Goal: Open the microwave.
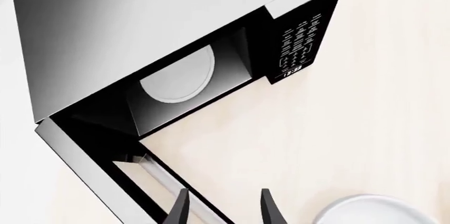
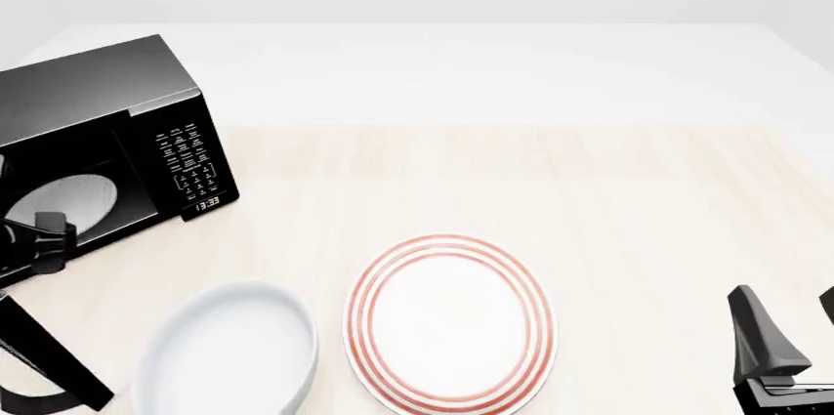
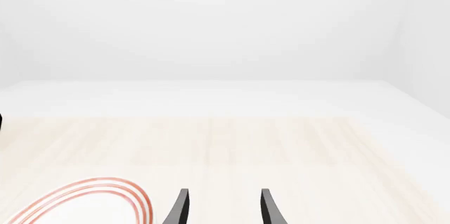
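Observation:
The glossy black microwave (image 2: 92, 93) stands at the table's far left with its door (image 2: 53, 361) swung wide open toward the near side. In the left wrist view the microwave (image 1: 140, 34) shows its open cavity, the white turntable (image 1: 179, 76) inside, and the keypad panel (image 1: 301, 39). The door (image 1: 105, 166) hangs out at an angle. My left gripper (image 1: 225, 211) is open at the door's free edge, with the edge between its fingers. My right gripper (image 2: 788, 322) is open and empty at the near right, far from the microwave.
A white plate with red rings (image 2: 450, 322) lies at the near middle of the table, and its rim shows in the right wrist view as the plate (image 3: 84, 203). A white bowl (image 2: 229, 352) sits to its left, close to the open door.

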